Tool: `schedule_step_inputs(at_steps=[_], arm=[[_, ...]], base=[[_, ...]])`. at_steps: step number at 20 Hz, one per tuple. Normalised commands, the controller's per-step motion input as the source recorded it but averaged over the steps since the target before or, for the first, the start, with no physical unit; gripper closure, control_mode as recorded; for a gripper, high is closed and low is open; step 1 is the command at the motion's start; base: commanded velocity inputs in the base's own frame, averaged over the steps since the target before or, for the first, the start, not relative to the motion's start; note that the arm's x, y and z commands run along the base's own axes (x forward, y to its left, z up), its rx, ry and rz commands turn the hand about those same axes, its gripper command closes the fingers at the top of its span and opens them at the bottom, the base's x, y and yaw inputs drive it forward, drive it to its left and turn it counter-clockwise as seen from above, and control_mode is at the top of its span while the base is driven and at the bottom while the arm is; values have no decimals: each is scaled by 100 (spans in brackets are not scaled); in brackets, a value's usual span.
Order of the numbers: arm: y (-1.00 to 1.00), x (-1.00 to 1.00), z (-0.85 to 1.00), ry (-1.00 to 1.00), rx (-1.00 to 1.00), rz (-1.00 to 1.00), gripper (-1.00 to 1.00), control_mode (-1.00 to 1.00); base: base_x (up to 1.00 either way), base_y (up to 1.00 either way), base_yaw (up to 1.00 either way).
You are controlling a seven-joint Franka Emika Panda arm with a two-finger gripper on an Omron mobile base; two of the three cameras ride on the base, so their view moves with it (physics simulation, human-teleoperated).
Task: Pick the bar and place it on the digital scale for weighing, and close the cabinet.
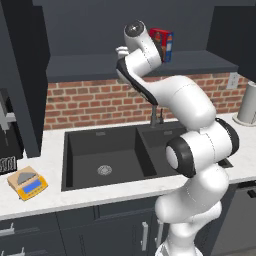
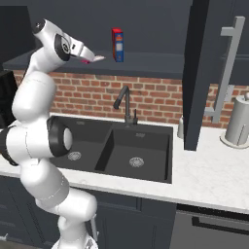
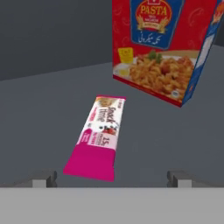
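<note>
The pink and white wrapped bar (image 3: pixel 98 138) lies flat on the dark shelf of the open cabinet (image 2: pixel 146 63), just ahead of my gripper (image 3: pixel 111 179) and between the lines of its two fingertips. The gripper is open, with nothing held. In the right base view the gripper (image 2: pixel 95 58) hovers at shelf height over a sliver of pink bar (image 2: pixel 86 62). The orange-yellow digital scale (image 1: pixel 27 183) sits on the white counter at the far left, below the shelf. Two cabinet doors stand open, with long silver handles (image 2: pixel 226 68).
A red and blue pasta box (image 3: pixel 166 48) stands upright on the shelf just beyond and right of the bar. Below are a black double sink (image 1: pixel 110 155) with a dark faucet (image 2: pixel 124 104), a brick backsplash and a paper towel roll (image 2: pixel 239 121).
</note>
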Motion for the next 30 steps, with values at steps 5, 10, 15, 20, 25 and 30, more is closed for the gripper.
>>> schedule_step_inputs(at_steps=[5, 10, 15, 20, 25, 30], arm=[[0, 21, 0, 0, 0, 0, -100, -100], [0, 17, 0, 0, 0, -2, -100, -100], [-3, 5, -4, 0, 0, -5, -100, -100], [-2, 0, -18, 4, 0, -5, -100, -100], [0, 6, -20, 4, 0, -4, -100, -100], [0, 13, -15, 1, 0, -2, -100, -100]], base=[[0, 0, 0], [0, 0, 0], [0, 0, 0], [0, 0, 0], [0, 0, 0], [0, 0, 0]])
